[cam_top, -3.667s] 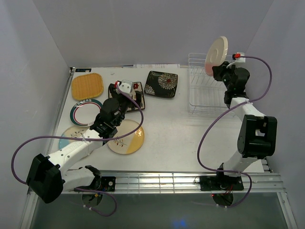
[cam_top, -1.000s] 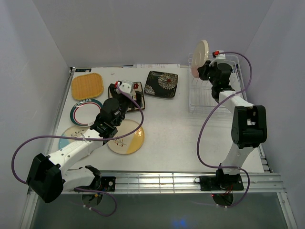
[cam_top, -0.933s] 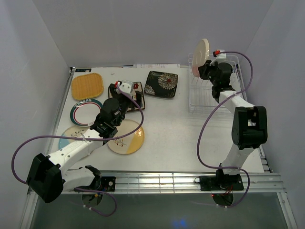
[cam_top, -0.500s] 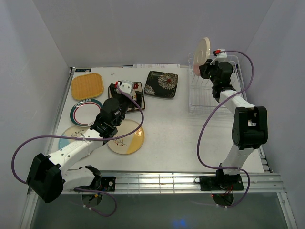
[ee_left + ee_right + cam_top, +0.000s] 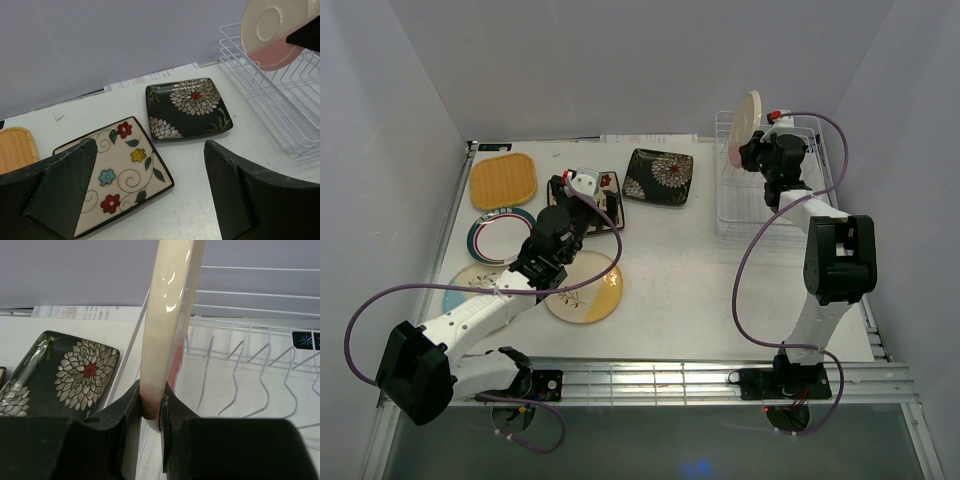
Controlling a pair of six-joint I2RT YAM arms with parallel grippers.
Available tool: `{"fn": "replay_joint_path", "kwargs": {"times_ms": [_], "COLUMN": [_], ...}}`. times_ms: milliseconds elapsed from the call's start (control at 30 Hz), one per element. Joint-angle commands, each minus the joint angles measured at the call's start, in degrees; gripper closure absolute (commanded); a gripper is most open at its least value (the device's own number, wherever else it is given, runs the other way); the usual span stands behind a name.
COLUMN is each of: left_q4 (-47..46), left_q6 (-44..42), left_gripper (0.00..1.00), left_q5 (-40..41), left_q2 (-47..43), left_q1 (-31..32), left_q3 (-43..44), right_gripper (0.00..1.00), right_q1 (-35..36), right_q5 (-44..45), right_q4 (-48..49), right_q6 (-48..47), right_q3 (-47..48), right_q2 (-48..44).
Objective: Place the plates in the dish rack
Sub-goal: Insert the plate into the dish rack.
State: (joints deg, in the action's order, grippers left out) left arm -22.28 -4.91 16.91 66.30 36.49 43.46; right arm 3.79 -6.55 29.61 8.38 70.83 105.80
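My right gripper is shut on the lower rim of the pink-cream plate, holding it on edge above the far left part of the white wire dish rack. No plate stands in the rack. My left gripper hangs open high above the square cream floral plate, touching nothing. Beside that plate, to the right, lies the square black floral plate.
On the left of the table lie the orange ribbed plate, the green-rimmed plate, the blue-cream plate and the yellow-cream plate, partly under my left arm. Walls close in on three sides.
The right arm has brought the pink-cream plate down and leftward to the rack's far left part and turned it nearly edge-on. The left arm has stayed still.
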Motion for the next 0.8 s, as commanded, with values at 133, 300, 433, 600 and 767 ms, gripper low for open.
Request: {"fn": "replay_joint_path", "kwargs": {"times_ms": [133,300,433,600,767], "left_q4": [-0.22,0.57,1.01,1.45,1.89], "left_q6": [0.60,0.78,0.95,1.04,1.13], "left_gripper": [0.02,0.02,0.02,0.02,0.02], "left_q5": [-1.44,-1.88,-2.05,-2.40,-2.67], "left_q2": [-0.65,-0.47,-0.39,0.23,0.67], "left_q1": [-0.28,-0.28,-0.28,-0.28,-0.28], "left_q3": [-0.66,-0.31,-0.22,0.13,0.57], "right_gripper": [0.92,0.92,0.92,0.92,0.92], "right_q1": [0.25,2.79,3.50,3.76,5.61], "right_q5": [1.01,4.70,6.37,8.13,11.99], "right_q4": [10.65,7.66,6.52,5.64,1.87], "right_q6": [-1.52,-5.39,-6.27,-6.71,-11.79], "right_q3": [2.12,3.35,3.18,3.26,6.34], "right_q2": [-1.30,-0.33,0.55,1.51,2.83]}}
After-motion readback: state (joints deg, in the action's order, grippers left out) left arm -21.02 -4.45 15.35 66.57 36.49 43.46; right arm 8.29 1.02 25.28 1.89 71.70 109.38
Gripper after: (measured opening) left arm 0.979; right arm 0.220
